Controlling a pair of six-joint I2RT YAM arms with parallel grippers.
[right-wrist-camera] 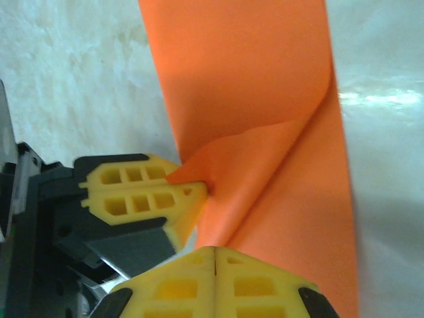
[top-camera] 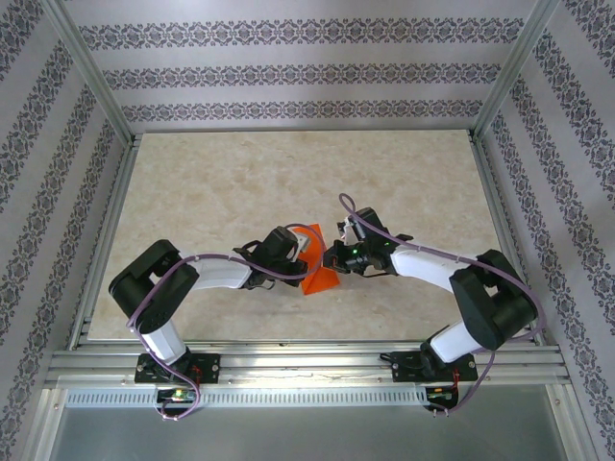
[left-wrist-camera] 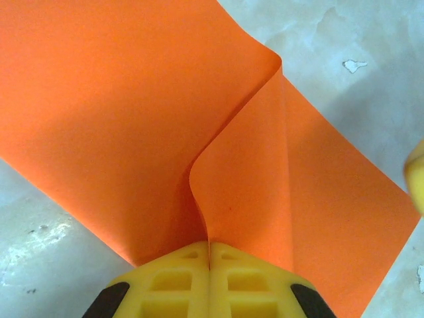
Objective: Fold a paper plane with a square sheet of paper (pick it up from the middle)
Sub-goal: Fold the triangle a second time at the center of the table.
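Left pincer [left-wrist-camera: 210, 250]: yellow fingers pressed together, pinching a raised ridge of the thin bright orange square sheet of paper [left-wrist-camera: 126, 99]. The ridge runs away from the tips and ends in a rounded loop at the far edge. Flat paper spreads out on both sides of it, over the pale marbled surface [left-wrist-camera: 371, 40].

Right pincer [right-wrist-camera: 215, 255]: fingers also pressed together, empty, above the sheet [right-wrist-camera: 252, 79], where a twisted flap lies beyond the tips. Just beyond and left of those tips, the left pincer [right-wrist-camera: 189, 192] comes in sideways and nips a fold of the same sheet.

Overhead: left pincer [top-camera: 293, 252] and right pincer [top-camera: 333, 257] face each other tip to tip, close together, mid-surface [top-camera: 240, 173]. Sheet [top-camera: 320, 277] sits between them and spills toward the near side, tilted, one corner pointing at the arm bases. Can't tell whether its low edge touches the surface.
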